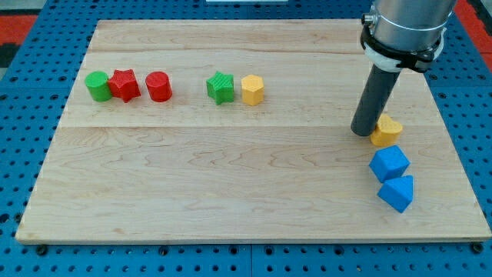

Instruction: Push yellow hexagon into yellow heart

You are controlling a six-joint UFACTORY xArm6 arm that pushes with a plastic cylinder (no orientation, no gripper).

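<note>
While the straight dark rod stands over the right side of the pale wooden worktop (254, 169), my tip (364, 132) rests on the wood near the right edge, about halfway between the far and near edges. It sits just beside the yellow plastic heart (387, 131), on the heart's left; whether the two actually touch I cannot tell, since the rod hides part of that block. This arm carries no pincer at all, only the rod, so nothing is held.

The yellow plastic hexagon (252, 89) lies well apart from the heart, in the far half of the worktop and a little left of its middle. Touching or nearly touching its left side is a green plastic star-shaped block (221, 88).

Toward the far-left corner, three more blocks form a short row: a green plastic cylinder (98, 85) nearest the left edge, a red plastic star-shaped block (124, 85) against it, and a red plastic cylinder (158, 87) a small gap further right.

Near the right edge, below the heart and toward the near-right corner, a blue plastic cube-like block (389, 164) sits just beside the heart, and a blue plastic wedge-shaped block (397, 193) lies close against it on the near side.

A blue pegboard surface (477, 115) surrounds the worktop on all visible sides.
</note>
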